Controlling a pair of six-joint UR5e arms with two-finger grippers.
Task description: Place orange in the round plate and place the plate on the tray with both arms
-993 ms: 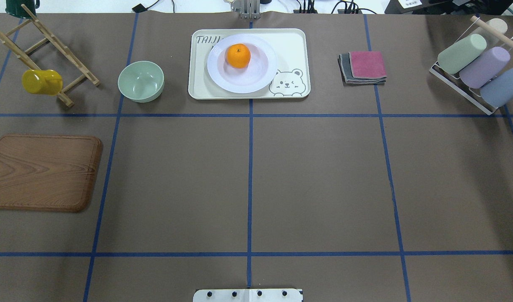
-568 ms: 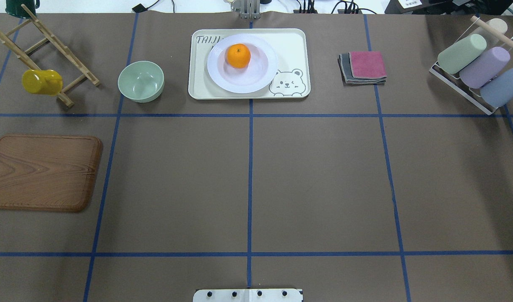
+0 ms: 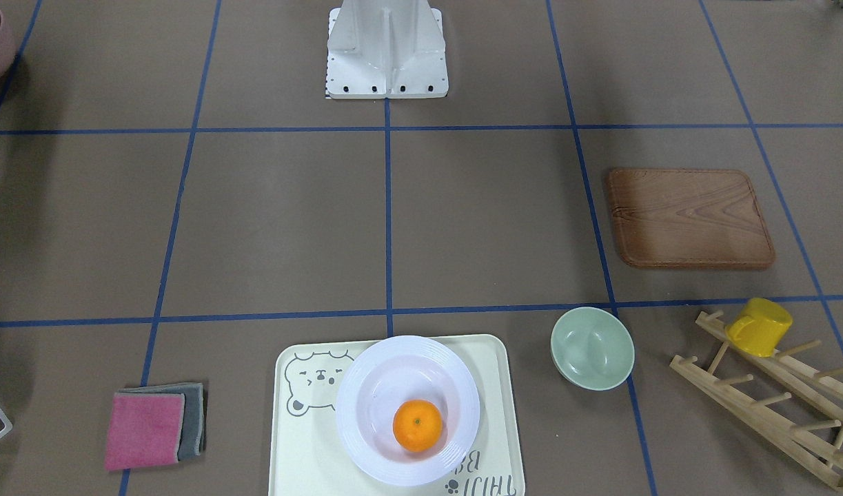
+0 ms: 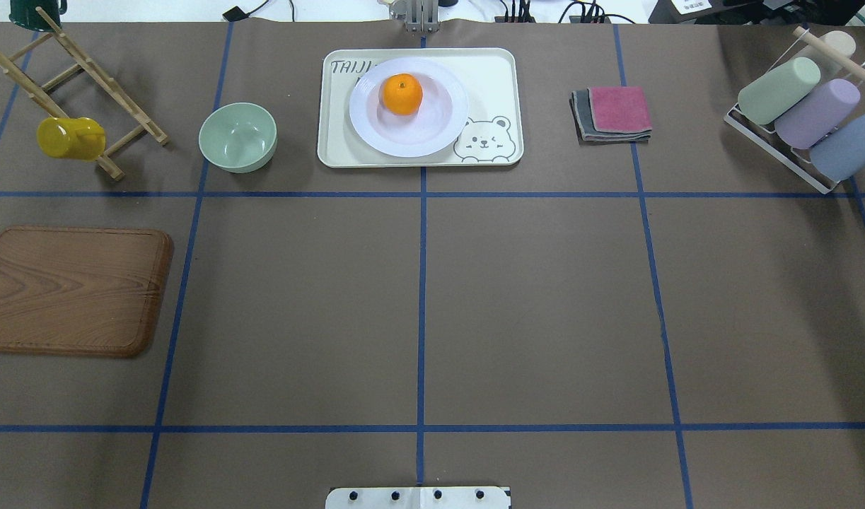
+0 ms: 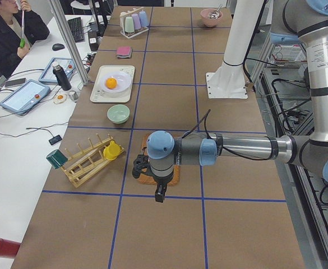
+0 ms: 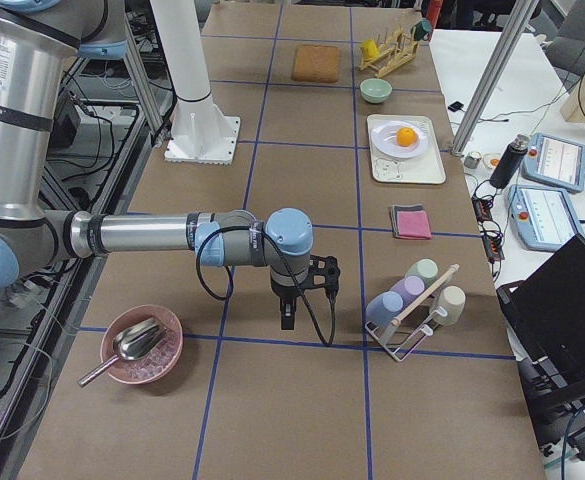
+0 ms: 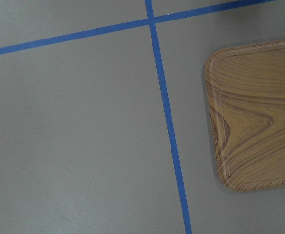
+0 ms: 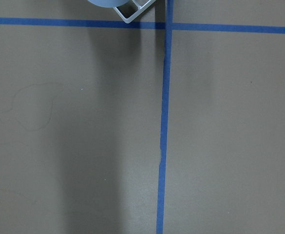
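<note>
— Where is the small, round, bright-orange orange (image 4: 402, 94) to be found?

— It is seen lying inside the glossy white round plate (image 4: 404, 138), toward the plate's far side, with its green stem dot turned upward. The plate is set on the large cream rectangular tray (image 4: 492, 74) with the grey bear drawing, at the far middle of the table. The tray's lettering is partly covered by the plate's rim.

— And the left gripper (image 5: 160, 195)?

— It is shown only from the side, pointed down over the brown table cover by the brown wooden board (image 4: 71, 290) and well apart from the tray. Whether its fingers are apart or together cannot be told. A rounded corner of the board is caught in the left wrist view, beside crossed blue tape lines.

— The right gripper (image 6: 287, 318)?

— It is likewise pointed down, over the table's right end, near the white wire rack of pastel cups (image 4: 771, 147). How its fingers are set cannot be told either.

— What else is laid out?

— A pale-green bowl (image 4: 237, 136) is placed just left of the tray. Farther left, a yellow mug (image 4: 70, 137) is hung on a slanted wooden peg rack (image 4: 114, 88). Folded pink and grey cloths (image 4: 612, 113) are laid to the tray's right.
</note>
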